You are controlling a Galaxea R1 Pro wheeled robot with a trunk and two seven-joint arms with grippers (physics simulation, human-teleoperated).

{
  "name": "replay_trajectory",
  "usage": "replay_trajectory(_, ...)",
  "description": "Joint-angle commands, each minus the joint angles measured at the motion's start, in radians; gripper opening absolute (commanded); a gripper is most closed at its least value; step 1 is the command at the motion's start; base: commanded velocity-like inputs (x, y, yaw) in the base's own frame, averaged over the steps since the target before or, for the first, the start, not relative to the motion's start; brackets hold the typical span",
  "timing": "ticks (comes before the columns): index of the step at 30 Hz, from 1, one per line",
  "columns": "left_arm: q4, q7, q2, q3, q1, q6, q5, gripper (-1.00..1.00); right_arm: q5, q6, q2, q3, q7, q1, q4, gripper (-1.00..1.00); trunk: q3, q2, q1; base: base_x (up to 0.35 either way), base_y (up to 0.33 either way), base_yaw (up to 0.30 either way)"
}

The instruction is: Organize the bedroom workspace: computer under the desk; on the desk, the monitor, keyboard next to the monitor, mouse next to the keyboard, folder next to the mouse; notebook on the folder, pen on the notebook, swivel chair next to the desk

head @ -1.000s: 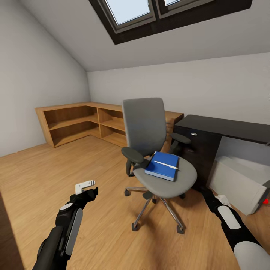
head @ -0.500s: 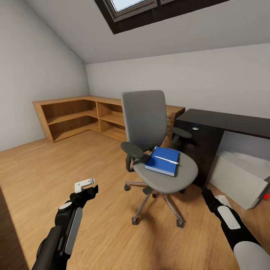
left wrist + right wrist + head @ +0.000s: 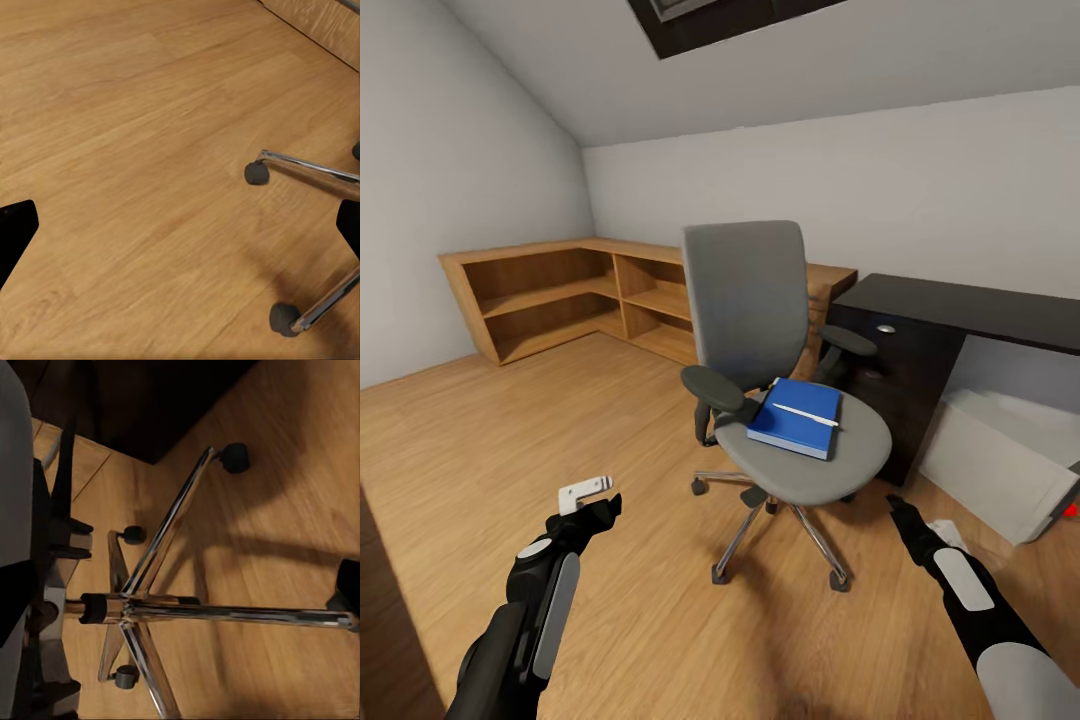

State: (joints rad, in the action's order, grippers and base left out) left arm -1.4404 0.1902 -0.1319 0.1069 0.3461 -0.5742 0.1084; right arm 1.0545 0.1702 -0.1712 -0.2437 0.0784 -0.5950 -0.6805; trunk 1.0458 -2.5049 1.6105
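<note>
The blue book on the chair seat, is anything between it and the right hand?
Nothing visible blocks it. The right hand hangs low beside the swivel chair, below seat height. The blue book lies open to reach, with the pen on top.

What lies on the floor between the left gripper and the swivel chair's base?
In the head view, only bare wooden floor separates the left gripper from the swivel chair.

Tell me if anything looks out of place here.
Yes. A blue book with a pen on top sits on the chair seat instead of the desk, but the computer under the desk stands upright.
</note>
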Motion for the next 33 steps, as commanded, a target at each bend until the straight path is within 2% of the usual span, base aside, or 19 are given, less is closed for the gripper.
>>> replay_trajectory(1, 0.0, 0.006, 0.0, 0.0, 0.001, -0.004, 0.01, 1.0, 0.008, 0.005, 0.005, 0.006, 0.006, 0.0, -0.002, 1.0, 0.001, 0.0, 0.0, 0.0, 0.0, 0.0)
replay_trajectory(3, 0.015, 0.004, 0.003, 0.001, 0.001, -0.004, 0.01, 1.0, 0.007, 0.005, 0.014, 0.034, 0.006, 0.0, 0.001, 1.0, 0.001, 0.0, 0.0, 0.0, 0.0, 0.0)
replay_trajectory(14, 0.027, 0.003, 0.004, 0.001, 0.001, -0.004, 0.01, 1.0, 0.007, 0.005, 0.051, 0.049, 0.006, 0.0, 0.003, 1.0, 0.001, 0.0, 0.0, 0.0, 0.0, 0.0)
replay_trajectory(25, 0.028, 0.003, 0.005, 0.001, 0.001, -0.004, 0.01, 1.0, 0.007, 0.005, 0.061, 0.079, 0.005, 0.0, 0.003, 1.0, 0.001, 0.0, 0.0, 0.0, 0.0, 0.0)
replay_trajectory(31, 0.028, 0.003, 0.005, 0.001, 0.001, -0.005, 0.009, 1.0, 0.007, 0.005, 0.071, 0.111, 0.004, 0.0, 0.002, 1.0, 0.001, 0.0, 0.0, 0.0, 0.0, 0.0)
replay_trajectory(32, 0.028, 0.003, 0.005, 0.001, 0.001, -0.006, 0.008, 1.0, 0.007, 0.004, 0.074, 0.136, 0.004, 0.0, 0.001, 1.0, 0.001, 0.0, 0.0, 0.0, 0.0, 0.0)
replay_trajectory(33, 0.028, 0.003, 0.005, 0.001, 0.001, -0.006, 0.008, 1.0, 0.007, 0.004, 0.074, 0.138, 0.004, 0.0, 0.0, 1.0, 0.001, 0.0, 0.0, 0.0, 0.0, 0.0)
